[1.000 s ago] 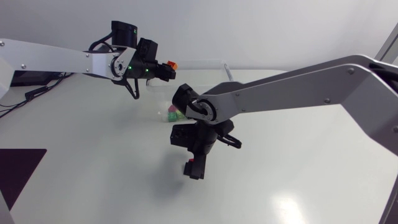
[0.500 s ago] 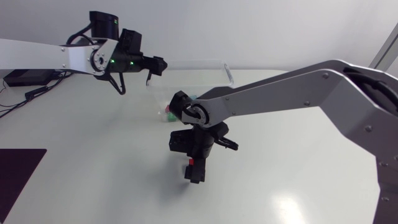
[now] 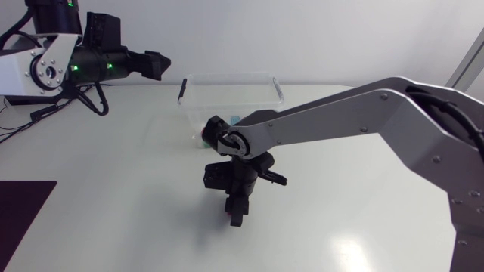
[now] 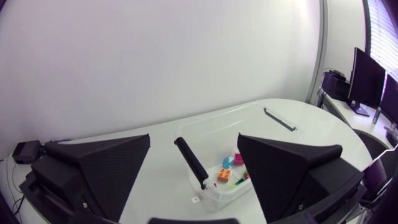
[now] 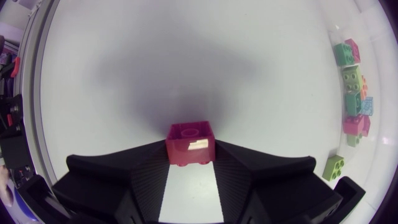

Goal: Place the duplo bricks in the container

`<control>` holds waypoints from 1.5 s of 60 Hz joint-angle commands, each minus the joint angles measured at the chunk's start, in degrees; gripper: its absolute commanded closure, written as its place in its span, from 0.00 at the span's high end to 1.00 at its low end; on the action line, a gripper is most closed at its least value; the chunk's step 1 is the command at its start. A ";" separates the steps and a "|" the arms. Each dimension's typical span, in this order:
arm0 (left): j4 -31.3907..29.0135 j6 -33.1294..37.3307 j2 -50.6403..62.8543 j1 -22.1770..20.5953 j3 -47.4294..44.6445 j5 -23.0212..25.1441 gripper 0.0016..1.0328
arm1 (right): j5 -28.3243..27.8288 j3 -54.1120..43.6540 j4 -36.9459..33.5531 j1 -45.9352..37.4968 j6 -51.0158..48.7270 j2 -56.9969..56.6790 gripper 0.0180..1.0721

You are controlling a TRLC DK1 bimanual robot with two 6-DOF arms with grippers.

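Right gripper (image 3: 235, 217) pinches the pink brick (image 5: 190, 144) from both sides: square, ring side facing sideways, edges far off; left gripper (image 4: 194, 135) gapes wide, holding nothing, aimed at the container (image 3: 249, 94).

Pretty bare setup: plain white bench (image 3: 363, 227) with a glossy top, a dark rectangular patch (image 3: 23, 208) at its near left corner, blank white wall (image 3: 318, 30) behind the far edge.

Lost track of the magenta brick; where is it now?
In the right wrist view the magenta brick is clamped between the right gripper's fingers; head view puts it mid-table, nearer the camera than the container.
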 commanded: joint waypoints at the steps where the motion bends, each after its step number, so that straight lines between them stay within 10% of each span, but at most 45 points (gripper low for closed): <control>1: 0.72 -1.30 -3.24 0.37 -3.40 0.64 0.95 | 0.40 -1.52 0.14 0.69 -0.14 -1.63 0.31; 42: 0.28 1.08 -22.67 1.87 -22.73 0.55 0.95 | 6.46 4.28 -0.30 -5.81 6.89 -16.83 0.30; 90: -3.24 4.77 -38.23 3.54 -37.41 0.55 0.95 | 11.21 38.03 2.33 -18.29 18.05 2.94 0.31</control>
